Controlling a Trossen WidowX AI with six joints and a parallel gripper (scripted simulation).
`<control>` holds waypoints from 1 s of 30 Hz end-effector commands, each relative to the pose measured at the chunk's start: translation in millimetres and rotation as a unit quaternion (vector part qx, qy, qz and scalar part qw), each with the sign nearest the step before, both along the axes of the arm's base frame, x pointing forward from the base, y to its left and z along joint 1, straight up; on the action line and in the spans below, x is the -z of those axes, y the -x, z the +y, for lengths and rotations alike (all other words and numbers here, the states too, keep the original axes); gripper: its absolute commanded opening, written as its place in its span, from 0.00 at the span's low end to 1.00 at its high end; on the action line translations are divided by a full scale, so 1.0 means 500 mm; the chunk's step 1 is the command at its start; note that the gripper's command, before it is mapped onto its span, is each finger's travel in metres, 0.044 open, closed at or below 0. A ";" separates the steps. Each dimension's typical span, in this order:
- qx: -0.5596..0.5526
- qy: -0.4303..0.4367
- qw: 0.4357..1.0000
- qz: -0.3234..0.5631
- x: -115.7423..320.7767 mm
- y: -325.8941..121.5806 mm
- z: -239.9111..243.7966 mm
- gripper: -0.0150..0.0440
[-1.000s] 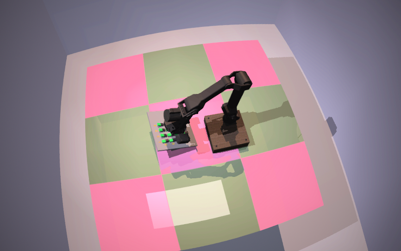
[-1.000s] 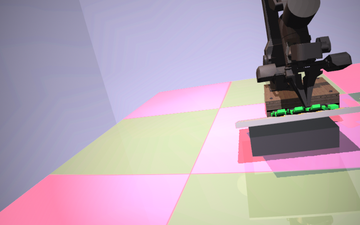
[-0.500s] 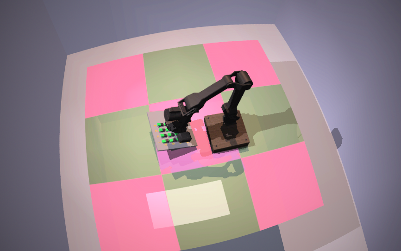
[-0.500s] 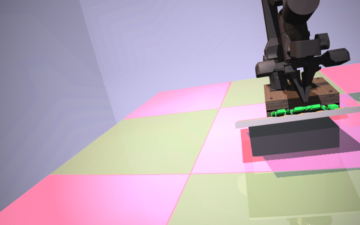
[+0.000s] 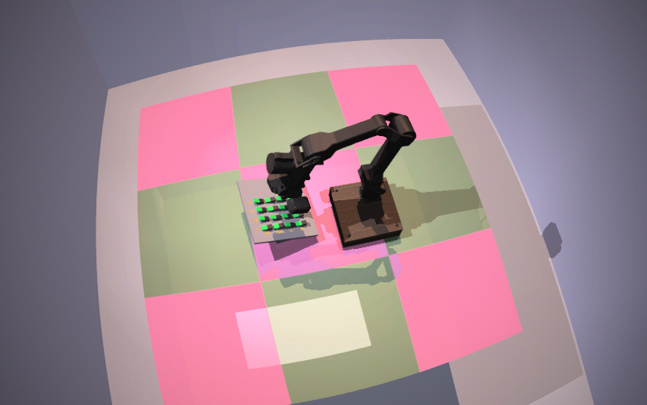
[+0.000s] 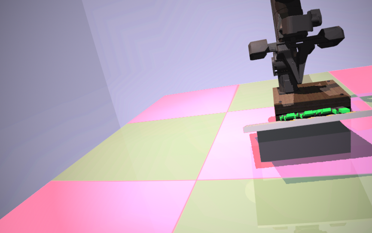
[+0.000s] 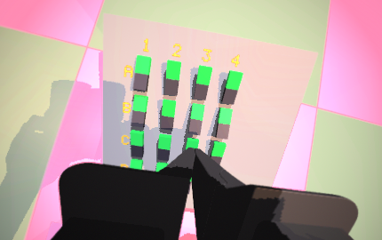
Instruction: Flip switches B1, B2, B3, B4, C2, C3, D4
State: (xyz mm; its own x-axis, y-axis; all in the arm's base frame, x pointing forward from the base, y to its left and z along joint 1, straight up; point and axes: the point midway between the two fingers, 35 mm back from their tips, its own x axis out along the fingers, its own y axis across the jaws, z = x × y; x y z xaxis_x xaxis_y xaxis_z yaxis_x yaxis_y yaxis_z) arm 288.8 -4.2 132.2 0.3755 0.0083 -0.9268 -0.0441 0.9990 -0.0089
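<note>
The panel (image 5: 252,187) (image 6: 260,127) (image 7: 275,80) carries rows of green-and-dark switches. My gripper (image 6: 300,82) (image 7: 193,154) is shut and empty, its tips raised above the switches. In the wrist view the tips overlap C3 (image 7: 192,142). Row A, with A1 (image 7: 142,65) and A4 (image 7: 234,80), shows whole, as do B1 (image 7: 139,103), B2 (image 7: 168,108), B3 (image 7: 196,111) and B4 (image 7: 225,116). C2 (image 7: 164,141) and C4 (image 7: 218,148) lie beside the tips. The fingers hide most of row D. A2 to A4 look raised at their green ends; other tilts are hard to tell.
The panel rests on a dark block (image 6: 304,145). The arm's wooden base (image 5: 341,214) (image 6: 309,102) stands close to the panel's near side. The arm reaches over the panel and hides part of it in the top view. Pink and green floor squares surround both.
</note>
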 end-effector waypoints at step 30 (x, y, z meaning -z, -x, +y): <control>-0.006 -0.004 1.000 -0.014 0.105 -0.041 -0.008 0.25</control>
